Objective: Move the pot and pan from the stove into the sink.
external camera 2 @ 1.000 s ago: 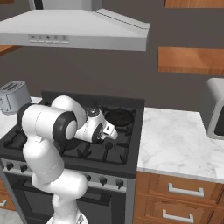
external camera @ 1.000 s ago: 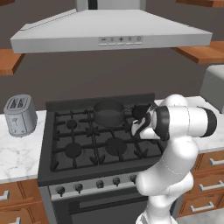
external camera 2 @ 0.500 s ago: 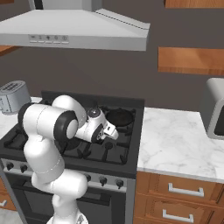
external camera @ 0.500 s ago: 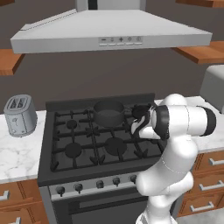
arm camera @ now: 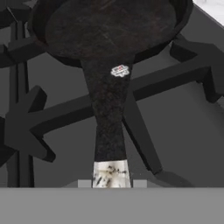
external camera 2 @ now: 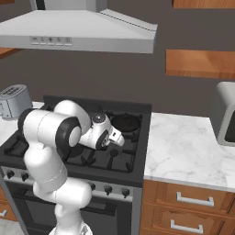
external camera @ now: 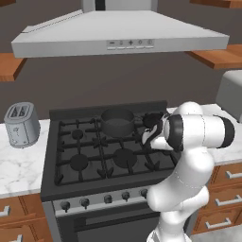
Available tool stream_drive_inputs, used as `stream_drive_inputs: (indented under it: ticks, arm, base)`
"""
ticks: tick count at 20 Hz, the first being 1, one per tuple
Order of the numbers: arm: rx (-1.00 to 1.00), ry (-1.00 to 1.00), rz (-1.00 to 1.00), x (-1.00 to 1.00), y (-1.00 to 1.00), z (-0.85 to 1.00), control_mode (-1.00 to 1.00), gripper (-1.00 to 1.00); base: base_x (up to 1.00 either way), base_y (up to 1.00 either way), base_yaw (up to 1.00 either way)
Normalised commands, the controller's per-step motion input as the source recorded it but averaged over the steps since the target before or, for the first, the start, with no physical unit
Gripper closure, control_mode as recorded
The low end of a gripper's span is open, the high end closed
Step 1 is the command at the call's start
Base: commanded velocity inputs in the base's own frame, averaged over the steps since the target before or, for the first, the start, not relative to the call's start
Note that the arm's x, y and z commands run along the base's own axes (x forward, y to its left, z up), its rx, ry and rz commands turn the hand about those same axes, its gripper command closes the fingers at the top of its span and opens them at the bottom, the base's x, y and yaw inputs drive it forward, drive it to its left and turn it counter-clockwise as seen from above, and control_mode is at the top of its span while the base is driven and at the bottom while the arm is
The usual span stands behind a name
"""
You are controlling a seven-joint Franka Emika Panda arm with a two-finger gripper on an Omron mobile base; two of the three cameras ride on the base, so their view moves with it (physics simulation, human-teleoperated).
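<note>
the robot is at the first pick: it has got hold of the pan (arm camera: 109,30) by its long handle (arm camera: 107,127), with the gripper (arm camera: 109,181) pinched shut on the handle's near end, right where the pale metal tip shows. the pan sits on the back right burner of the stove (external camera: 94,156), its bowl resting on the grate (arm camera: 30,127). the pot (external camera: 117,122) stands on the back middle burner, just beside the pan and untouched. nothing has reached the sink (external camera 2: 228,124) yet, which lies off to the right past the marble counter (external camera 2: 188,151).

next, i'd say, it needs a clean lift straight up off the grate, keeping the pan level since all the weight hangs out beyond the grip, then a wide swing or a drive to the right.

the arm is folded tight: the big elbow bulges toward the front of the stove, and the forearm reaches back low over the right-hand burners, with the hand tipped down along the handle.
</note>
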Motion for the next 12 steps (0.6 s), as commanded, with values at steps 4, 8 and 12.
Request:
stream_drive_inputs:
  ticks: [4,8,12]
  arm:
    - [0.0,0.0,-0.03,0.0,0.0,0.53,-1.0,1.0]
    - [0.0,0.0,-0.01,0.0,0.0,0.79,-1.0,1.0]
    - [0.0,0.0,0.0,0.0,0.0,0.91,-1.0,1.0]
  base:
    - [0.0,0.0,0.0]
    - [0.0,0.0,0.0]
    - [0.0,0.0,0.0]
